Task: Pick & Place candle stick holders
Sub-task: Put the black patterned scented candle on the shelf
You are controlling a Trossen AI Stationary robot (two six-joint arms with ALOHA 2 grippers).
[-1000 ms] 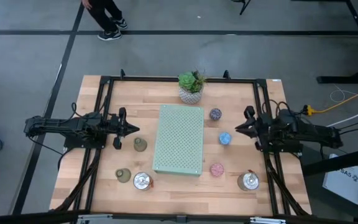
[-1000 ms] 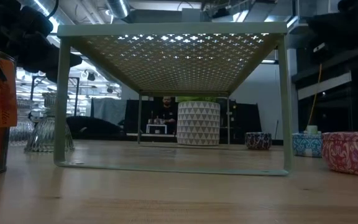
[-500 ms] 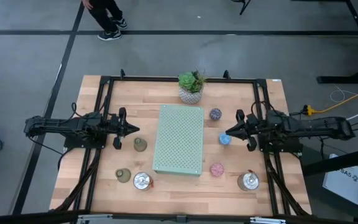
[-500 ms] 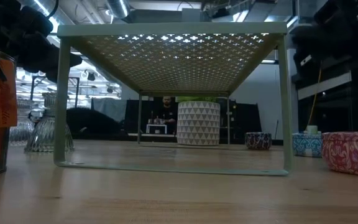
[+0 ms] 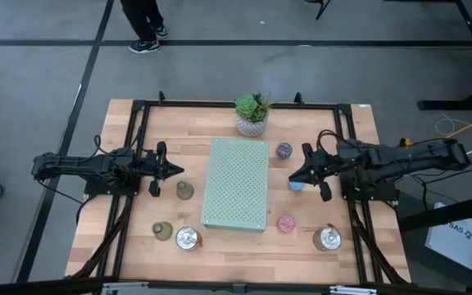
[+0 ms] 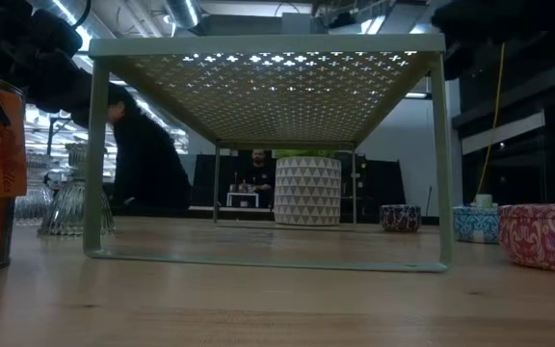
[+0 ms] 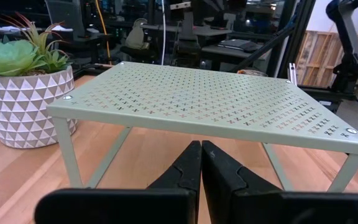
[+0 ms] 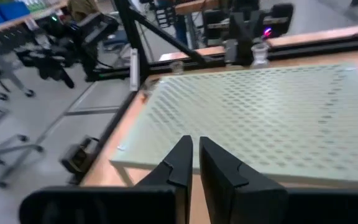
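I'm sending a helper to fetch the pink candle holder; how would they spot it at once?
Find the pale green perforated shelf mid-table. Three small holders line its right side, and the pink holder is the one farthest from the potted succulent, past the purple holder and blue holder.

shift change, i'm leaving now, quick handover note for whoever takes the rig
Left gripper: shut, empty, waiting left of the green rack.
Right gripper: shut, empty, above the blue holder.
Holders, all on the table: purple, blue and pink right of the rack, silver at front right; two olive and silver on the left.
Done: none picked up.
Left: all seven.
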